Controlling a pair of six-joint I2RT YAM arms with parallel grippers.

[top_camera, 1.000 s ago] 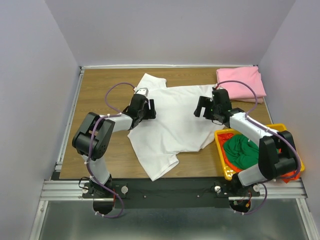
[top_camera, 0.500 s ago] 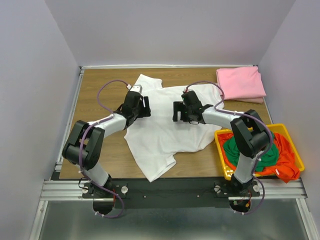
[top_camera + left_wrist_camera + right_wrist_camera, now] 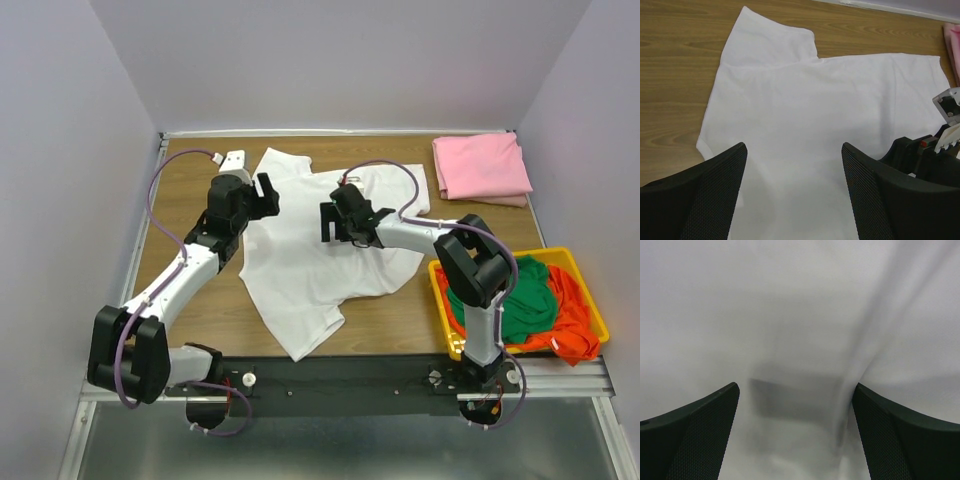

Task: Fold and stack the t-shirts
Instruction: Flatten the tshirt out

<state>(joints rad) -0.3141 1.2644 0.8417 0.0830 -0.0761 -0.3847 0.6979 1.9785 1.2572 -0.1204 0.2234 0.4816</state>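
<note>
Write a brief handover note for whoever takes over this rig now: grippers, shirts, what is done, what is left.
Left gripper: open, empty, over the left edge of the white t-shirt, which lies spread and unfolded.
Right gripper: open, empty, low over its middle.
Pink t-shirt: folded, far right corner.
Green t-shirt and orange t-shirt: bunched in the yellow basket.
To do: fold white, green, orange; stack all.

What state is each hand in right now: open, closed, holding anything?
Left hand: open, empty, above the white t-shirt.
Right hand: open, empty, over the same shirt.

White t-shirt (image 3: pixel 300 270) spread flat, pink t-shirt (image 3: pixel 480 167) folded, green shirt (image 3: pixel 515 300), orange shirt (image 3: pixel 578 300) crumpled
</note>
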